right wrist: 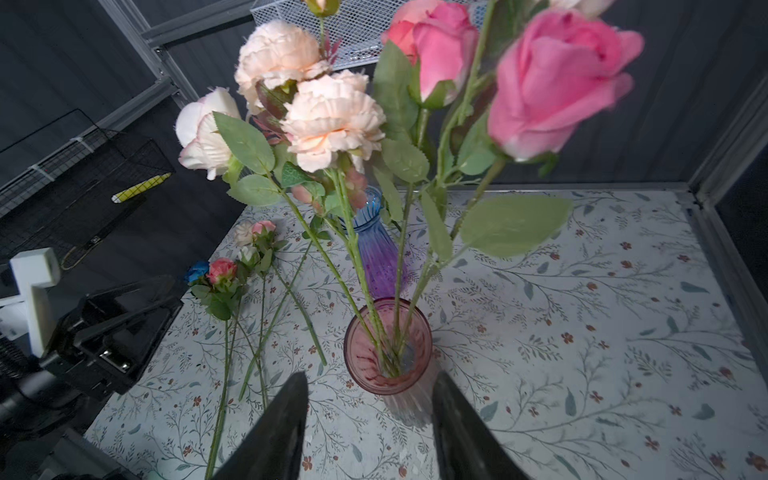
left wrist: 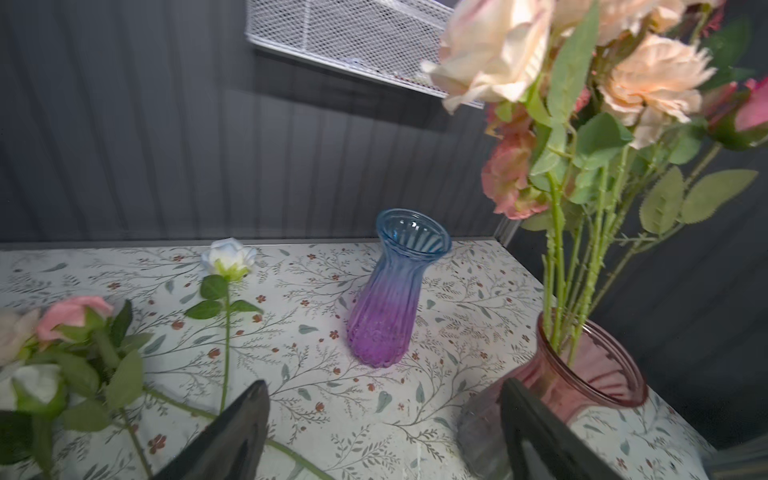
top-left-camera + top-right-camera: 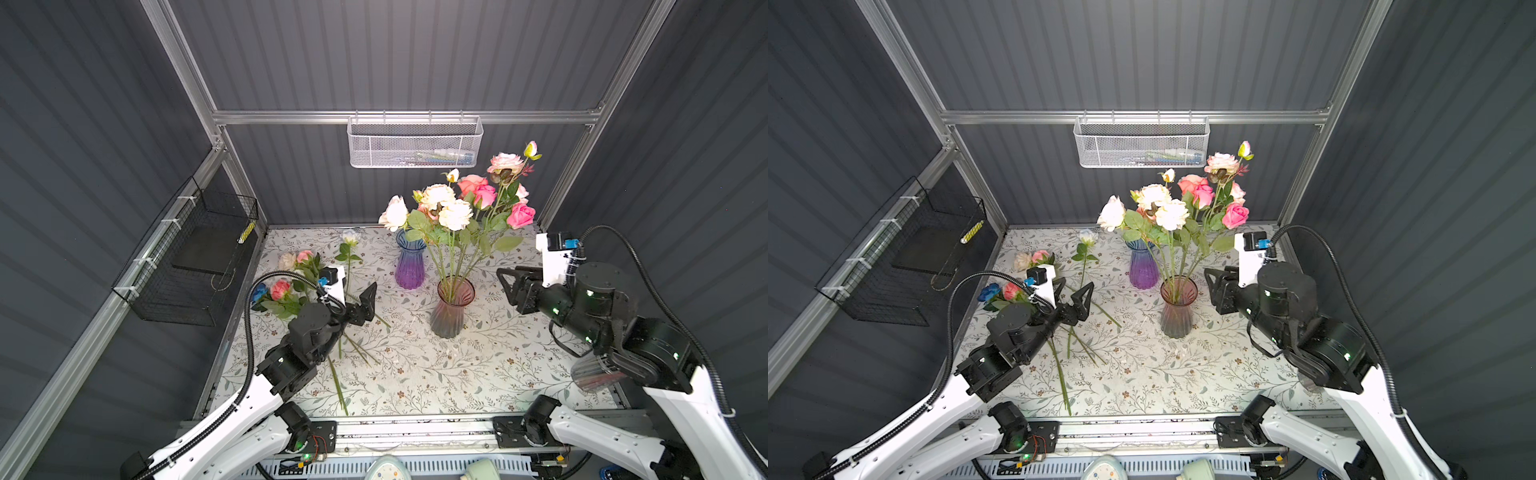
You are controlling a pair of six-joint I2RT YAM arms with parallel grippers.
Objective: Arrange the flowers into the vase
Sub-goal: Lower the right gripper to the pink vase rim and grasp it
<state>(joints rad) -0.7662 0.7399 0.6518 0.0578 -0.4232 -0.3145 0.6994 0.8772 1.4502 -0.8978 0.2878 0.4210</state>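
Three glass vases on the table (image 3: 498,374): one pink vase (image 3: 451,320) near the middle, one blue and purple vase (image 3: 409,266) just behind it, a little to the left, and one at the front right corner, partly behind the right arm.

In the pink vase, a bunch of flowers (image 3: 455,214) standing up. About ten heads in cream, pink and coral, two of them small buds.

By the left edge, more loose flowers (image 3: 291,291) lying flat, about six. Among them one blue rose (image 3: 259,291), one coral, one pink, one cream and one white rose (image 3: 350,237) farthest back. Long green stems crossing under the left arm.

Two grippers:
- **Left gripper** (image 3: 1072,289): up over those stems, fingers wide apart, holding nothing.
- **Right gripper** (image 1: 371,376): near the pink vase on its right, not touching, fingers partly apart, nothing between them.

Two wire baskets on the walls: one white basket (image 3: 415,143) and one black basket (image 3: 195,266).
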